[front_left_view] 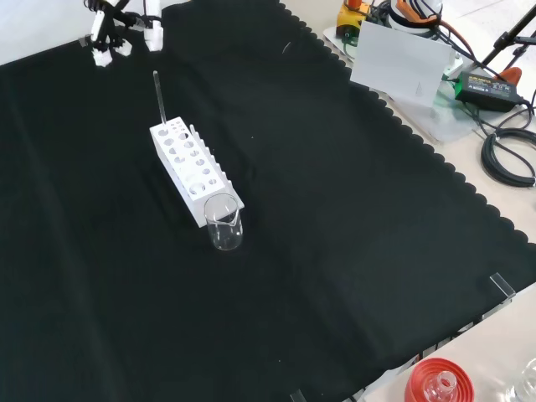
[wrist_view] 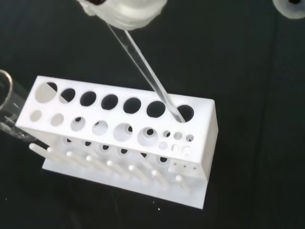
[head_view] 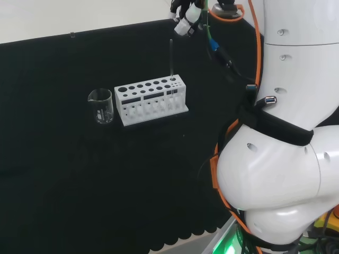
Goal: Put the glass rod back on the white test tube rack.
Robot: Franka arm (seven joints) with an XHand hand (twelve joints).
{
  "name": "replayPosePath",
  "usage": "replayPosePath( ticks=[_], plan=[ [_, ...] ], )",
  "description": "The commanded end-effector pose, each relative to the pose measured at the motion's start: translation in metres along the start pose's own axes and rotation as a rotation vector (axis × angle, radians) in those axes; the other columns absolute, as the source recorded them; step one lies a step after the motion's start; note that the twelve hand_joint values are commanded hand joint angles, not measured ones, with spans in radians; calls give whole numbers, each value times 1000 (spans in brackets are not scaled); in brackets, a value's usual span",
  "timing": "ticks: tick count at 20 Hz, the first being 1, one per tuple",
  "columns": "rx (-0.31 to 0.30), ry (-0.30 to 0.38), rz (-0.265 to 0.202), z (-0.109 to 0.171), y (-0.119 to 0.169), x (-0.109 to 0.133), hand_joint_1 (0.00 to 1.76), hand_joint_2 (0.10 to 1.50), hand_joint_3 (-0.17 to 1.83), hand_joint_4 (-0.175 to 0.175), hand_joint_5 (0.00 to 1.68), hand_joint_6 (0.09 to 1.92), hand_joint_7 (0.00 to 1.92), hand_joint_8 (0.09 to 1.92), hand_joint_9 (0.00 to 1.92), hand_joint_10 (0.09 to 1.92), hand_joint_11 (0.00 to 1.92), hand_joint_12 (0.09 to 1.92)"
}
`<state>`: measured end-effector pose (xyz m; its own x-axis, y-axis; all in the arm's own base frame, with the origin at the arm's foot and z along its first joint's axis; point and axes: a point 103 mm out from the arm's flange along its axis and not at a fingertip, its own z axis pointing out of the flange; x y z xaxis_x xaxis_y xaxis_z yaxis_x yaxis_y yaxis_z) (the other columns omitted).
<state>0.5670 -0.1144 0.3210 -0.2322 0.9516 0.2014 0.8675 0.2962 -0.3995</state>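
The white test tube rack [head_view: 151, 98] [front_left_view: 188, 163] [wrist_view: 119, 129] stands on the black cloth. The glass rod [head_view: 171, 61] [front_left_view: 158, 99] [wrist_view: 147, 78] stands nearly upright in a hole at the rack's right end in the head view. In the front view that is the far end. My hand [head_view: 186, 21] [front_left_view: 126, 29] hangs above and a little beyond the rod's top, apart from it, with its fingers spread and holding nothing. A blurred white part of the hand [wrist_view: 124, 9] shows near the rod's upper end in the wrist view.
A clear glass beaker [head_view: 100, 106] [front_left_view: 224, 222] [wrist_view: 7, 102] stands at the rack's other end, close to it. A red ribbed stand [front_left_view: 437, 383] with a flask sits off the cloth's near corner. Cables and a box [front_left_view: 494, 84] lie beyond the cloth's scalloped edge.
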Motion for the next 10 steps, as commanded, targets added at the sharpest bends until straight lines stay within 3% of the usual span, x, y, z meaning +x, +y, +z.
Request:
replayPosePath(
  ticks=[1,6,10],
  plan=[
    [16,-9,10,-6,-3,-3,978,897,-175,-142,405,495,957,722,1819,87,1770,523],
    [27,-54,31,-20,-13,-6,978,898,-175,-142,411,495,958,720,1821,87,1770,525],
    [-22,-10,34,-11,-18,-11,977,899,-175,-143,414,495,958,719,1823,87,1770,526]
  ],
)
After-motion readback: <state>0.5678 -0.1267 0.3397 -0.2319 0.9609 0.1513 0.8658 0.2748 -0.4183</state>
